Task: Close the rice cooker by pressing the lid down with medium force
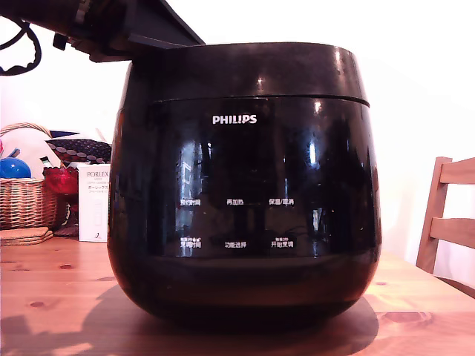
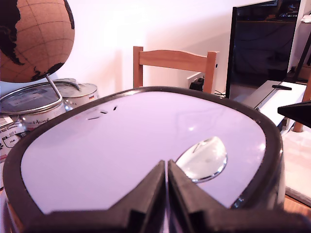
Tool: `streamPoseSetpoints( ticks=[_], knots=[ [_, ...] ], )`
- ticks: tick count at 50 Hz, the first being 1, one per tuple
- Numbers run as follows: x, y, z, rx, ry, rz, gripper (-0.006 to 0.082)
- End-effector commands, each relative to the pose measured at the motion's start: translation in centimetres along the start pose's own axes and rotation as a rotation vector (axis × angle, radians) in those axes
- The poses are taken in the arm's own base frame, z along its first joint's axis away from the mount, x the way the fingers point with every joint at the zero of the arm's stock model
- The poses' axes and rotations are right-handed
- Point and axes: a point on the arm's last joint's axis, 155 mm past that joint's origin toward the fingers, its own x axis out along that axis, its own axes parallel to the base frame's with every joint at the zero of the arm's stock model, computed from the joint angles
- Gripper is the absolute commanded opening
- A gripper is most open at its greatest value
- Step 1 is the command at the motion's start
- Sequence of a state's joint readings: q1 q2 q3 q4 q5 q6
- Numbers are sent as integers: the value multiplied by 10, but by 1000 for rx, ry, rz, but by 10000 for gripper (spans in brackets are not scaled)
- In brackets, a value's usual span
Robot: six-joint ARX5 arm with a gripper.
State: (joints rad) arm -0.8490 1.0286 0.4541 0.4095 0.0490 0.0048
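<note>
Nearest the wrist camera, the gripper (image 2: 167,194) shows its two dark fingers pressed together with only a thin seam between them, clenched on nothing, tips resting on or just above the lid (image 2: 146,145); actual contact cannot be told from this angle. From the front, the rice cooker (image 1: 245,215) stands upright on the wooden surface (image 1: 59,297), filling the middle of the exterior view, and the lid already lies flat along its top with only a thin seam at the rim; whether the latch has caught is not visible. The arm (image 1: 111,26) reaches in over the lid from the exterior view's left.

To finish the press well, I judge the closed fingers should bear straight down as one blunt point, near the front edge where a latch would sit, rather than on the shiny oval button (image 2: 203,159) just beside them, which might release the lid; force should rise steadily and stop once the lid seats; a slanted push could slide the tips across the glossy top or shift the cooker.
</note>
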Motion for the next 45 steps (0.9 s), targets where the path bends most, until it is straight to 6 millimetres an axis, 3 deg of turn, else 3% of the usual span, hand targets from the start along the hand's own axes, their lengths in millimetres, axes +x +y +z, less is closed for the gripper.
streamPoseSetpoints(
  ticks=[1, 24, 38, 45],
  knots=[
    [-7, -1, -111, -11, 297, 1, -24],
    [8, 0, -42, -7, 68, 3, -24],
    [16, 13, 24, 4, -60, 32, -24],
    [17, 29, 54, 40, -99, 74, -24]
  ],
)
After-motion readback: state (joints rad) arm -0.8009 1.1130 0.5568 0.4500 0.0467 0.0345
